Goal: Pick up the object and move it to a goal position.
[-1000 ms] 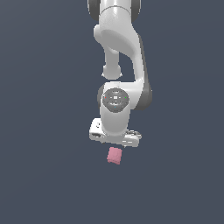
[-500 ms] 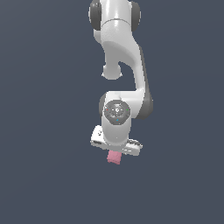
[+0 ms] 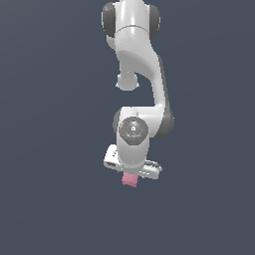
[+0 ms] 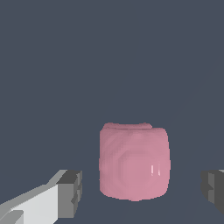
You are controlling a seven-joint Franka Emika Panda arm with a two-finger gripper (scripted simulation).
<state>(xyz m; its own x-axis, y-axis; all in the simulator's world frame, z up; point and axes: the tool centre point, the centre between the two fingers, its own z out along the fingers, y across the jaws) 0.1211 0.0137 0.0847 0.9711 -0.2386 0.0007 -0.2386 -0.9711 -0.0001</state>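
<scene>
Pink lump sits between my gripper's fingertips, jaws spread wide with gaps both sides.

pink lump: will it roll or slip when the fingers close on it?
The pink lump looks blocky and flat-sided, so probably won't roll. Its rounded, bumpy edges and slight sheen could let it twist. The gripper is open, fingers apart on either side.
</scene>
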